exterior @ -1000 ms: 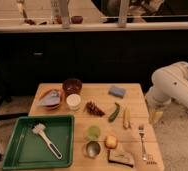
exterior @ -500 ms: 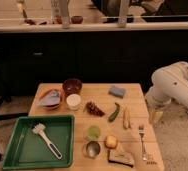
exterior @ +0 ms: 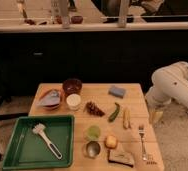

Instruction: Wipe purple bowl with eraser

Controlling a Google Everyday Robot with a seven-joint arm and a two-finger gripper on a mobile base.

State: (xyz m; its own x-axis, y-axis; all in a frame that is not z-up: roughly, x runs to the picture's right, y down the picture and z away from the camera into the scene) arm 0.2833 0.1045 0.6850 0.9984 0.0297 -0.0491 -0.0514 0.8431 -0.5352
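Note:
The purple bowl (exterior: 72, 85) stands upright at the back left of the wooden table (exterior: 137, 102), just behind a small white cup (exterior: 73, 101). The eraser (exterior: 120, 157), a pale-topped block with a dark underside, lies at the table's front edge, right of centre. My white arm (exterior: 174, 87) hangs beside the table's right edge. The gripper (exterior: 156, 116) points down there, off the table, far from both the bowl and the eraser. It holds nothing that I can see.
An orange-rimmed dish (exterior: 49, 98) sits left of the cup and a blue-grey sponge (exterior: 117, 91) at the back right. A green tray (exterior: 17, 145) holding a brush (exterior: 47, 140) is at the front left. A fork (exterior: 143, 142), a green vegetable (exterior: 114, 112), small cups (exterior: 92, 148) and fruit (exterior: 110, 142) fill the middle.

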